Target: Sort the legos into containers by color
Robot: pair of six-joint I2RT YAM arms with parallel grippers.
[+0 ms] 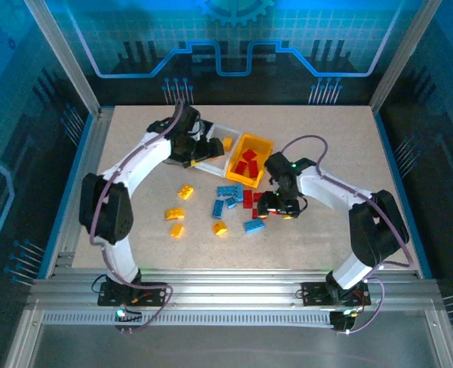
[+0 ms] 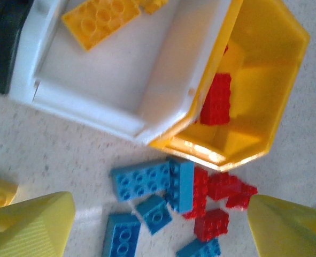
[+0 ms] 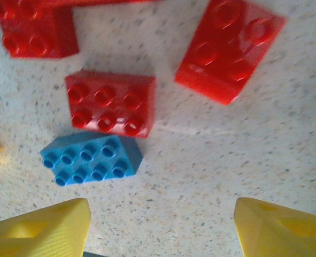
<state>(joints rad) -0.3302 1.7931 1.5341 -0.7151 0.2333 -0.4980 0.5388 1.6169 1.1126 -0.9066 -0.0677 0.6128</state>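
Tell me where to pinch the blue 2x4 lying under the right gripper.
Come straight down and pinch the blue 2x4 across its long side walls: it lies flat, studs up, and that is its narrow span. The red 2x3 crowds one long side, so clearance looks tight.

Table point(image 3: 243, 155): beige with fine dark speckles. White bin point(image 2: 120, 91) contains a yellow-orange brick point(image 2: 101, 19); yellow-orange bin point(image 2: 270, 69) contains red bricks point(image 2: 216, 99). Loose on the table: light blue bricks point(image 2: 141, 182), red loose bricks point(image 3: 109, 101) and yellow-orange loose bricks point(image 1: 185, 192). Left tool point(image 2: 159, 222) and right tool point(image 3: 161, 225): yellow fingers point(image 3: 40, 230). Arms point(image 1: 146, 157): white, black joints.
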